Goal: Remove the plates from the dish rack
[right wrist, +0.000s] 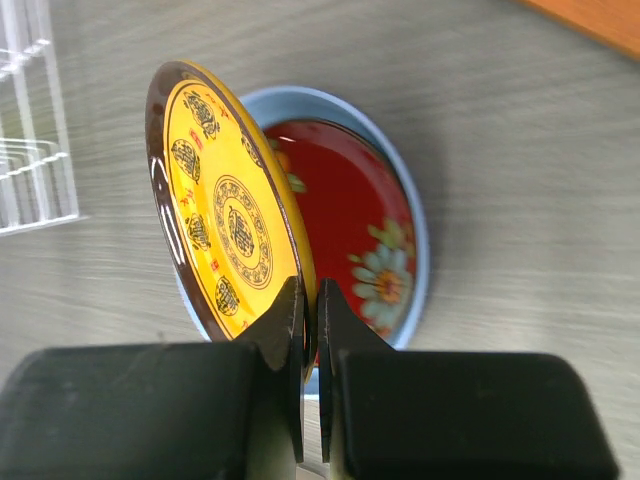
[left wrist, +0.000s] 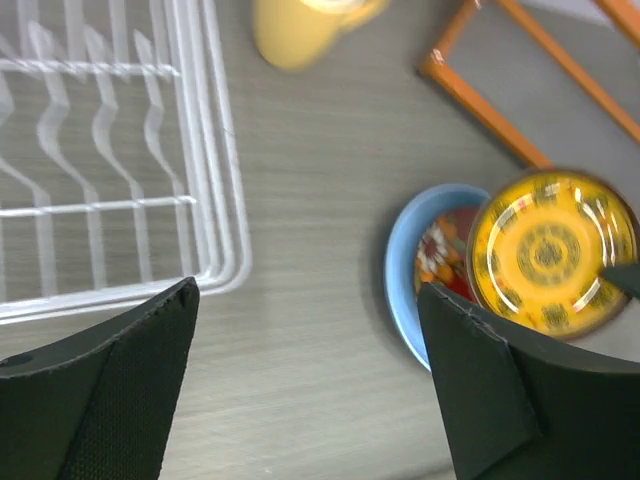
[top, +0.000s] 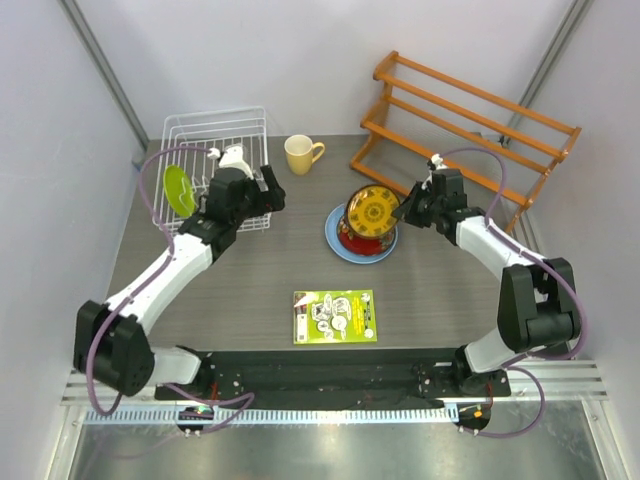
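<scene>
My right gripper [top: 405, 212] [right wrist: 311, 305] is shut on the rim of the yellow patterned plate [top: 374, 210] [right wrist: 225, 225] and holds it tilted just above the dark red plate [top: 352, 237] [right wrist: 345, 215]. The dark red plate lies in the light blue plate [top: 340, 245] [right wrist: 300, 100] at mid table. My left gripper [top: 268, 190] [left wrist: 310, 330] is open and empty over bare table beside the white wire dish rack [top: 215, 130] [left wrist: 215, 180]. The lime green plate [top: 178, 190] stands upright at the rack's left side.
A yellow mug [top: 300, 154] stands behind the plates, right of the dish rack. An orange wooden slatted rack [top: 470, 125] is at the back right. A green printed card [top: 335, 316] lies on the table near the front.
</scene>
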Controlling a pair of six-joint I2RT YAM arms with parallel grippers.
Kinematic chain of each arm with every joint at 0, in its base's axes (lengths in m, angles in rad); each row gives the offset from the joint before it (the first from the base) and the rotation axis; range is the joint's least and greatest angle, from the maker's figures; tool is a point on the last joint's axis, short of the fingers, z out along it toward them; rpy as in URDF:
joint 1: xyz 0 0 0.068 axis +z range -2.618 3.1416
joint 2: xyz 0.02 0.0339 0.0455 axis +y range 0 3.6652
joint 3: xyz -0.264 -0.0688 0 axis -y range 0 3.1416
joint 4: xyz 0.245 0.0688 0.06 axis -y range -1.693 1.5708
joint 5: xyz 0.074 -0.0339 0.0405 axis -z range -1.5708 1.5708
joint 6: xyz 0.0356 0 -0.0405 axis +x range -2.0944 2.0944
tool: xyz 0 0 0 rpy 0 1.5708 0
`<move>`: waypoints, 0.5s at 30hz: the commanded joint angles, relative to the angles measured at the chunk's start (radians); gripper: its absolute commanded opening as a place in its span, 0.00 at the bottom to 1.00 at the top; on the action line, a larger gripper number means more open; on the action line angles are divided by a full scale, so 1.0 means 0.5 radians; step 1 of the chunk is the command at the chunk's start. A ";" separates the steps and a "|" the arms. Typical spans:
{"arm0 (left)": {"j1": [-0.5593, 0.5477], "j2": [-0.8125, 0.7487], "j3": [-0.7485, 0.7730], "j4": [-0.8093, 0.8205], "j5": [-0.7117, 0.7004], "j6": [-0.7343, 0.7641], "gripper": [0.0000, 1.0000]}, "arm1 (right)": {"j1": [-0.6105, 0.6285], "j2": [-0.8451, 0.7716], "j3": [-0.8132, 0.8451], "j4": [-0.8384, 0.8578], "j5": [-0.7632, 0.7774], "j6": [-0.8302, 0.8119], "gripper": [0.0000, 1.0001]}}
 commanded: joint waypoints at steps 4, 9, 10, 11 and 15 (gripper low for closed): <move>0.008 -0.294 -0.019 -0.048 -0.638 0.281 0.99 | -0.031 0.041 -0.051 -0.027 -0.036 -0.059 0.01; 0.038 -0.310 -0.026 -0.078 -0.786 0.358 1.00 | -0.031 0.145 -0.032 -0.012 -0.158 -0.050 0.02; 0.047 -0.310 -0.026 -0.084 -0.792 0.361 0.99 | -0.028 0.176 -0.035 -0.002 -0.168 -0.047 0.02; 0.057 -0.307 -0.022 -0.091 -0.792 0.361 0.99 | -0.031 0.188 -0.032 0.007 -0.180 -0.044 0.03; 0.072 -0.319 -0.038 -0.097 -0.789 0.342 0.99 | -0.034 0.262 -0.011 0.025 -0.254 -0.047 0.08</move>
